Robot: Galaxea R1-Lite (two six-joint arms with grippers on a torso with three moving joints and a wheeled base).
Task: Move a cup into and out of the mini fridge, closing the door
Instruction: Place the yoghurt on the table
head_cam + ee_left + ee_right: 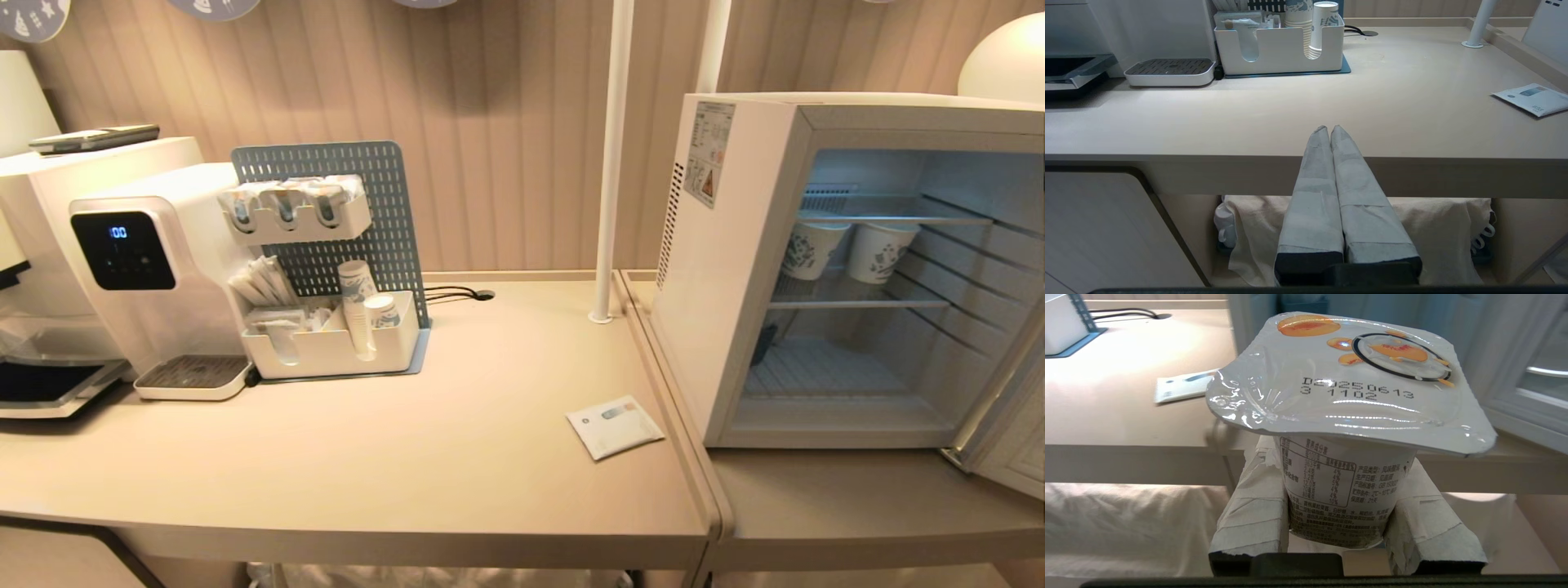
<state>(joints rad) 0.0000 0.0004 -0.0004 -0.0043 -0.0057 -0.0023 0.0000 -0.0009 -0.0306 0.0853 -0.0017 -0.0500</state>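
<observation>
Plainly, white peach-lidded cup

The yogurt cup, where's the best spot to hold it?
By its sides below the lid. The cup is upright with a wide foil lid overhanging narrow walls, so the right hand clamps those walls from both sides, under the rim.

I see soft, warm light everywhere. The mini fridge glows cold blue inside. Bright glare shines on the cup lid, and the counter behind looks blurry.
</observation>
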